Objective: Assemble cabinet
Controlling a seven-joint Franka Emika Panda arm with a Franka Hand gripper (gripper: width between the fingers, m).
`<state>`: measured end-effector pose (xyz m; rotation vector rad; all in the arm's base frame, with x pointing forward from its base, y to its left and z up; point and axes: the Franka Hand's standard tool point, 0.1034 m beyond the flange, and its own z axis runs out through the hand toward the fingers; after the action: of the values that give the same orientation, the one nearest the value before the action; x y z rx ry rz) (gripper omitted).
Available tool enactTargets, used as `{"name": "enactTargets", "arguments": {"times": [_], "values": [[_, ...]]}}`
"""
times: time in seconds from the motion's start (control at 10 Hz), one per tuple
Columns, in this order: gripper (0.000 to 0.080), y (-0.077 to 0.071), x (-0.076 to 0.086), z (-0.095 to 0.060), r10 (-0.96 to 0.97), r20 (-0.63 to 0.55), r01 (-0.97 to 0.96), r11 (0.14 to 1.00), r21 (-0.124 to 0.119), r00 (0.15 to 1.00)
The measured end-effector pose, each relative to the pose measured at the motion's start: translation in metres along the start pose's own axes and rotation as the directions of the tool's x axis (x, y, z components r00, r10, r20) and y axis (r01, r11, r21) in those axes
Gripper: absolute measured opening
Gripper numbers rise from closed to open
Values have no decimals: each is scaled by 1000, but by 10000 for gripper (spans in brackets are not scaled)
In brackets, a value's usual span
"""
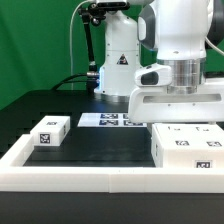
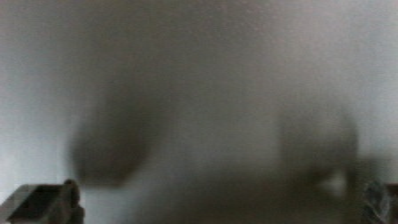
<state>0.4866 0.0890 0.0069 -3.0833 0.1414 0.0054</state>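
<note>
The cabinet body point(image 1: 188, 146), a large white box with small black-and-white tags on its faces, lies at the exterior view's right, against the white border frame point(image 1: 100, 178). My gripper point(image 1: 180, 121) is lowered behind it, close to the table; the fingertips are hidden there. In the wrist view my gripper point(image 2: 214, 205) stands open: dark fingertips point(image 2: 45, 205) show at the two edges, and only a blurred white surface with shadows lies between them. A small white tagged piece point(image 1: 50, 131) lies on the black table at the exterior view's left.
The marker board point(image 1: 112, 120) lies flat at the middle back. Behind it stands the arm's white base point(image 1: 118, 65), with a black stand and cables in front of a green backdrop. The white border frame runs along the front and left edges.
</note>
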Motion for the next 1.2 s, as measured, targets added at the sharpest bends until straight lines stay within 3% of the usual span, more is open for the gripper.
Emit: {"name": "enactTargets", "arguments": {"times": [0.4, 0.6, 0.7, 0.8, 0.9, 1.0, 1.1, 1.2], "values": [[771, 3, 5, 1, -60, -4, 60, 998, -1, 998], [400, 3, 4, 1, -72, -4, 72, 997, -1, 997], [265, 2, 4, 1, -73, -4, 73, 997, -1, 997], [190, 2, 2, 2, -82, 1, 82, 997, -2, 997], [190, 2, 2, 2, -84, 3, 84, 996, -2, 996], [74, 2, 2, 2, -85, 3, 85, 996, -2, 996], [16, 2, 2, 2, -88, 3, 88, 996, -2, 996], [5, 2, 2, 2, -88, 3, 88, 996, -2, 996]]}}
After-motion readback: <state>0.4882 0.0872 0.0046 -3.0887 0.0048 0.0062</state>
